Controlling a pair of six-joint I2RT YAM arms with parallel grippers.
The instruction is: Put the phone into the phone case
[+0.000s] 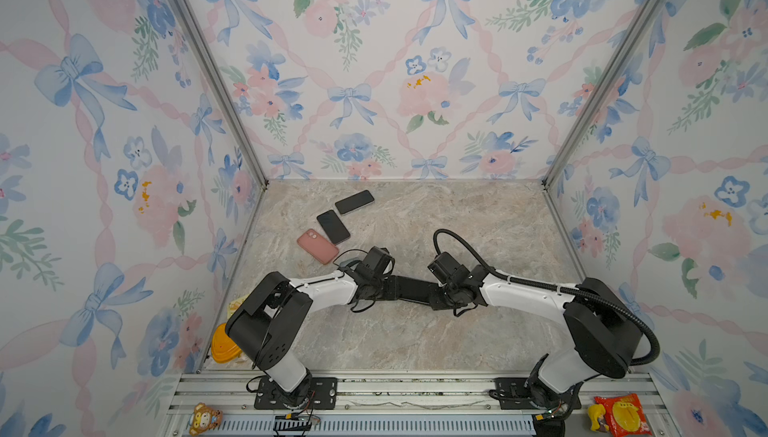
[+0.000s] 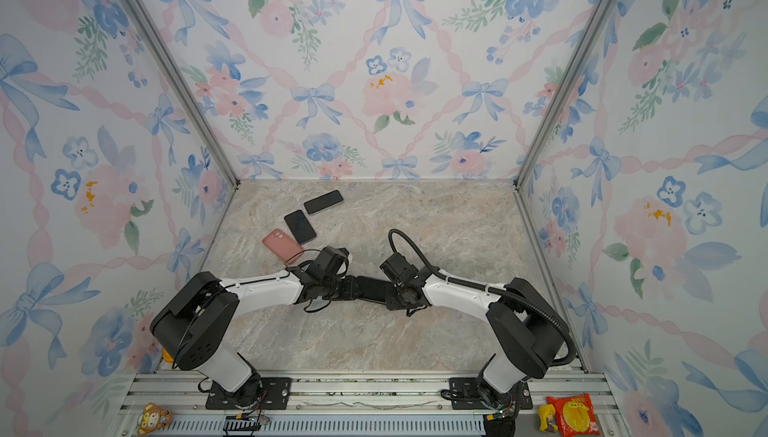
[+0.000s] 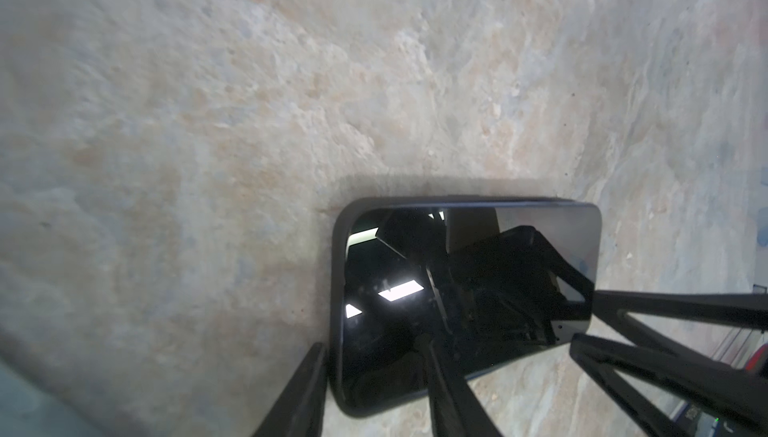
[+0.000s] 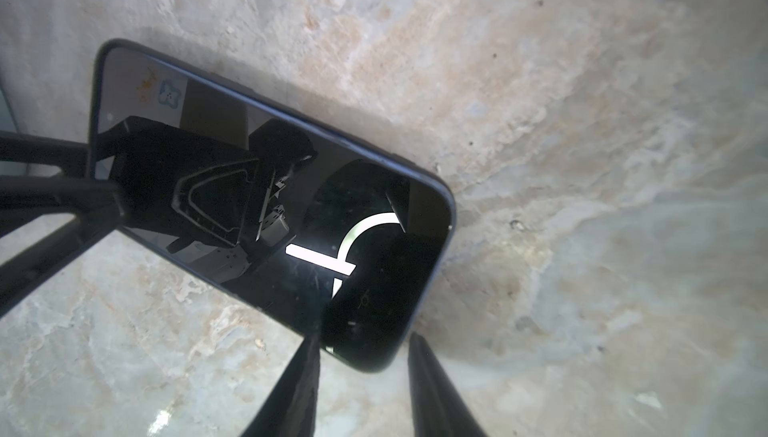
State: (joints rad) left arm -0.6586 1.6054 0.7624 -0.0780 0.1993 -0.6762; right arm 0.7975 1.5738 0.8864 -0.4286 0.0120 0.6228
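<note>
Far left: an orange object [image 1: 222, 347] sits at the foot of the left wall, partly behind the left arm. Its kind is unclear.
Rear left: a pink case [image 1: 318, 246] lies flat on the table [image 1: 415, 343], camera cut-out up. The near spare phone [image 1: 333, 227] lies just beside it, and the far spare phone [image 1: 354, 202] lies beyond. Both are dark and flat.
Left gripper [image 3: 374, 356]: low at mid-table, jaws partly apart. One finger [image 3: 303, 393] stands just outside the phone's end and the other [image 3: 446, 393] reaches over the screen. Nothing is clamped.
Phone [image 1: 413, 289]: flat on the table, screen up, lying between the two grippers in both top views.
Dark rim [image 3: 337, 289]: runs round the phone's edge. I cannot tell whether it is a case.
Right gripper [image 4: 365, 335]: low at the phone's other end, jaws partly apart and straddling one corner. The tips are at the phone's edges. I cannot tell whether they pinch it.
Front right: a red snack packet [image 1: 623, 414] lies on the rail.
</note>
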